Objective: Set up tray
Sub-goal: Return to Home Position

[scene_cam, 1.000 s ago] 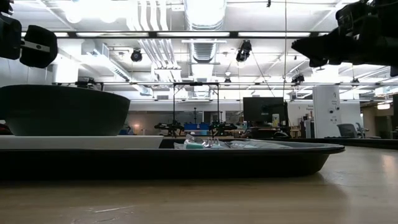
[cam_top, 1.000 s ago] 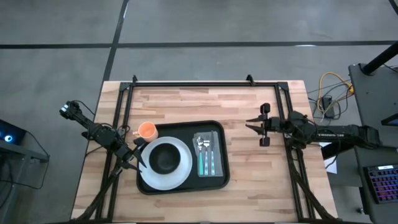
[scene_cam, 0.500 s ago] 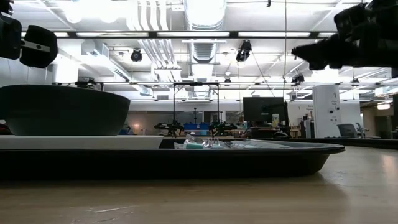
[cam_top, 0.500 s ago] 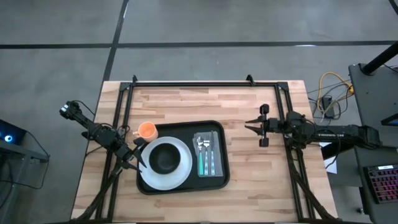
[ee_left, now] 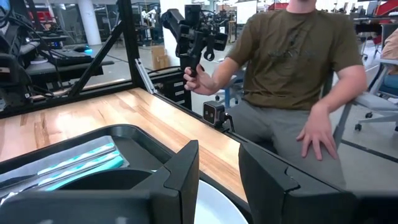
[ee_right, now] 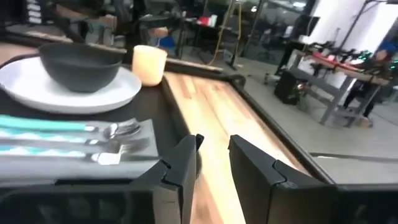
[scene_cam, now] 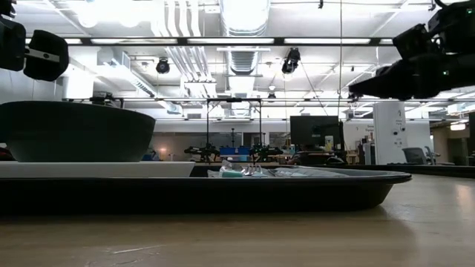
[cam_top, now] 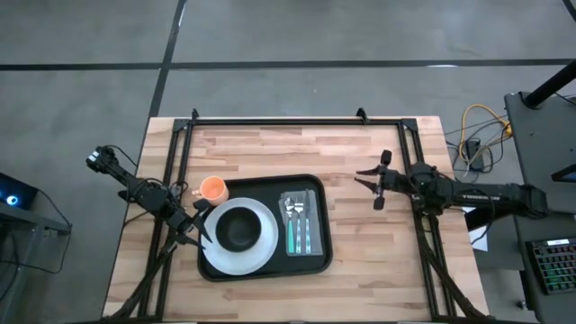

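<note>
The black tray [cam_top: 325,257] lies mid-table, its rim [scene_cam: 312,185] filling the low view. On it rest a white plate [cam_top: 262,253] with a dark bowl [cam_top: 238,229], and a grey napkin [cam_top: 301,199] bearing cutlery with teal handles [cam_top: 298,236]. An orange cup [cam_top: 213,189] stands in the tray's far left corner. My left gripper [cam_top: 205,225] hovers open at the plate's left rim [ee_left: 211,208]. My right gripper [cam_top: 358,178] hangs open above bare wood to the right of the tray [ee_right: 168,106].
A black frame [cam_top: 297,121] runs along the table's far edge and down both sides. Bare wood [cam_top: 369,243] lies to the right of the tray. Beyond the table a seated person [ee_left: 292,56] holds a dark hand-held device [ee_left: 193,31].
My right gripper has tipped its fingertips downward while staying above the wood to the right of the tray. The tray and the things on it have kept still.
</note>
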